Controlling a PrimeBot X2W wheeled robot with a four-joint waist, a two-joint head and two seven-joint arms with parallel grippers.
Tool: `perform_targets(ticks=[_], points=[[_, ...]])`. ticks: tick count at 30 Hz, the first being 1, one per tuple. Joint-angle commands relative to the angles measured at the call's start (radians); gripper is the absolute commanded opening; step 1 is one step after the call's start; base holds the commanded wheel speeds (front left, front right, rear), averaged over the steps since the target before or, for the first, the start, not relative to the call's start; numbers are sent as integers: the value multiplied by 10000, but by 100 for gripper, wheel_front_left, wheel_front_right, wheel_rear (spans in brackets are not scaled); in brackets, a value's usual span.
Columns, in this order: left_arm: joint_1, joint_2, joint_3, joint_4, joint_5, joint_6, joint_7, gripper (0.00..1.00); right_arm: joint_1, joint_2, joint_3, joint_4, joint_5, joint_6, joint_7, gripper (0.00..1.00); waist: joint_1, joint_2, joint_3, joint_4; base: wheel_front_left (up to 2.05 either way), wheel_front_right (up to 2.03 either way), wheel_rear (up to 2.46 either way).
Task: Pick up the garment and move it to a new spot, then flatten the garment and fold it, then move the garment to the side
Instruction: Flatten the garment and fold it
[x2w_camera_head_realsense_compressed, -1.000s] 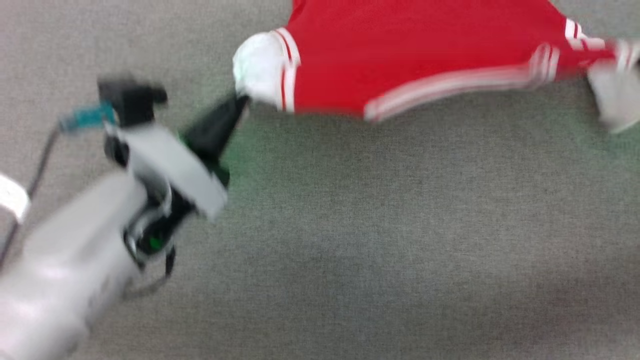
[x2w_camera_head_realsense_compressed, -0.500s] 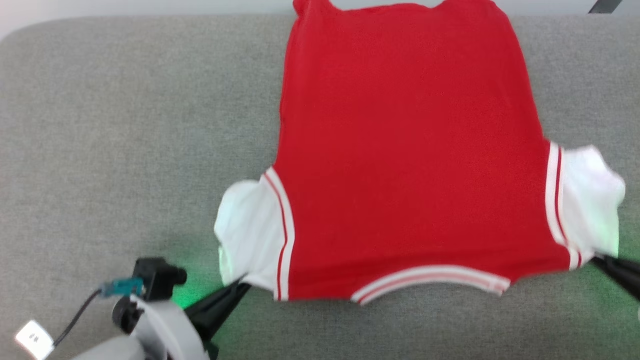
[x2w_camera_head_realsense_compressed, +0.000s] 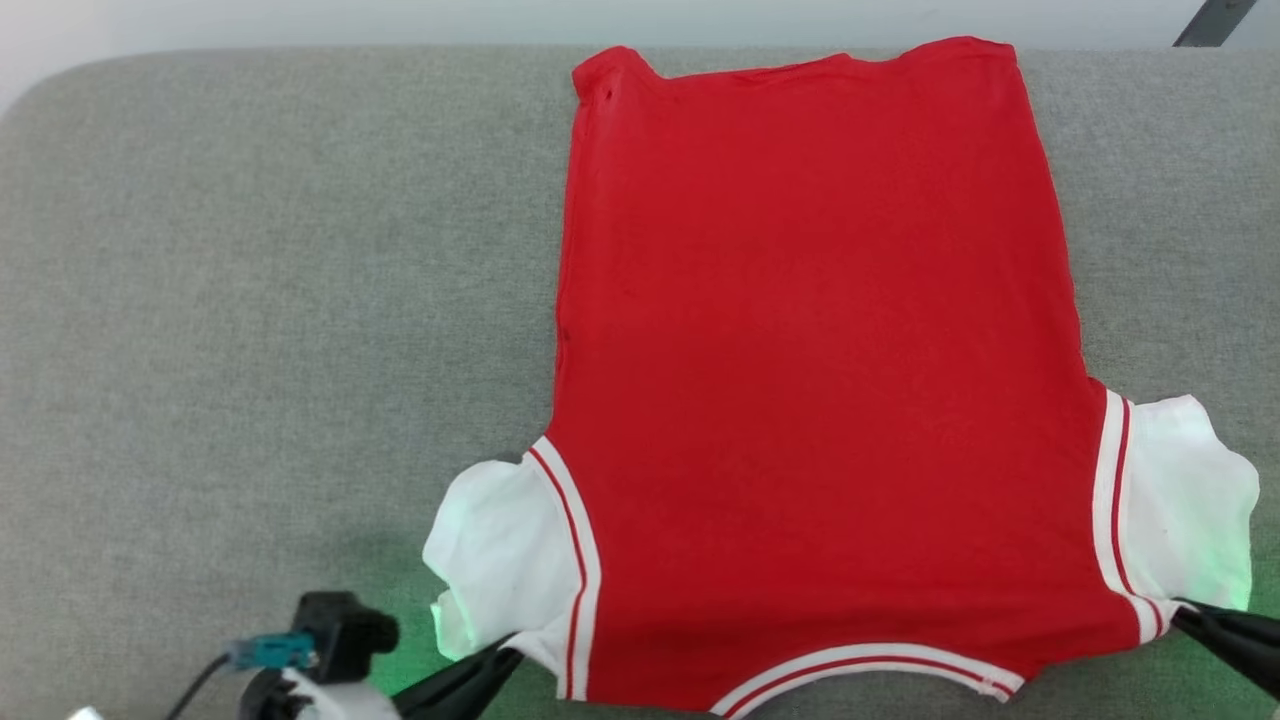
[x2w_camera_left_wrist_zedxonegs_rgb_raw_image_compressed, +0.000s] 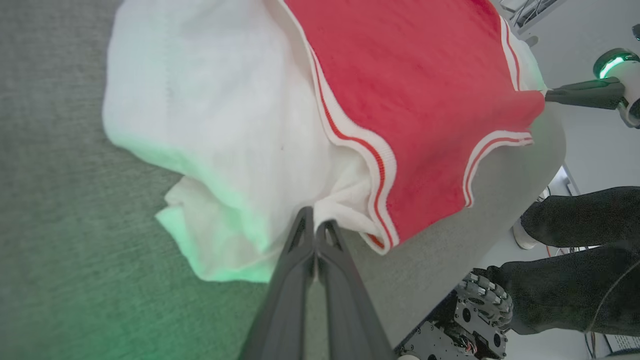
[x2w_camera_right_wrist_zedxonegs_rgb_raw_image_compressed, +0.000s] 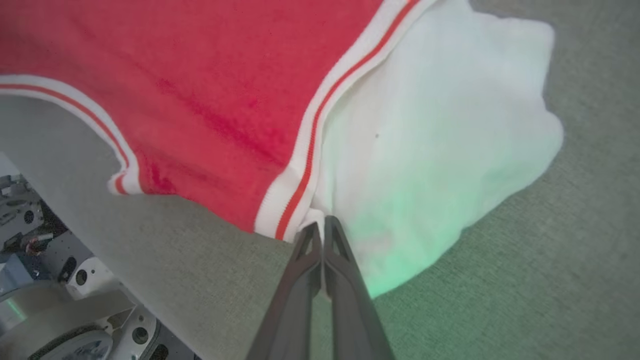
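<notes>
The garment (x2w_camera_head_realsense_compressed: 820, 380), a red T-shirt with white sleeves, lies spread flat on the grey padded surface (x2w_camera_head_realsense_compressed: 250, 300), hem at the far edge and neckline toward me. My left gripper (x2w_camera_head_realsense_compressed: 505, 655) is shut on the fabric beside the left sleeve's striped seam, as the left wrist view shows (x2w_camera_left_wrist_zedxonegs_rgb_raw_image_compressed: 315, 225). My right gripper (x2w_camera_head_realsense_compressed: 1180, 615) is shut on the fabric at the right sleeve's seam, as the right wrist view shows (x2w_camera_right_wrist_zedxonegs_rgb_raw_image_compressed: 320, 227). Both sleeves are bunched and glow green from the wrist lights.
The padded surface ends at a pale wall just beyond the hem. Its near edge drops off close under the neckline (x2w_camera_left_wrist_zedxonegs_rgb_raw_image_compressed: 500, 200). In the left wrist view a person's dark-trousered legs (x2w_camera_left_wrist_zedxonegs_rgb_raw_image_compressed: 575, 225) stand beside my wheeled base (x2w_camera_left_wrist_zedxonegs_rgb_raw_image_compressed: 475, 310).
The head camera has tilted and the blur is gone. Both grippers, still shut on the shoulders, have drawn the garment toward me, and its hem now lies on the surface.
</notes>
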Motion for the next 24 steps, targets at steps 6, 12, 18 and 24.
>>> perform_targets(ticks=[6, 12, 18, 24], points=[[-482, -1256, -34, 1144, 504, 82, -85, 0, 552, 1281, -830, 365, -1747, -18, 1412, 0, 0, -1, 47, 55, 0, 0, 0], [-373, -2006, -14, 2336, 602, -101, -126, 0, 1158, 2280, -1443, 748, -2549, -18, 2042, 0, 0, -1, 188, 60, 0, 0, 0], [-246, -2345, 290, 2882, 672, -271, -184, 0, 1417, 2772, -2166, 692, -2901, -18, 1956, 19, 0, -1, 237, 18, 0, 0, 0], [117, -2584, 970, 3013, 879, -371, -206, 0, 2009, 2321, -3654, -238, -2790, -18, 2282, 100, 0, -1, 99, -44, 0, 0, 0]])
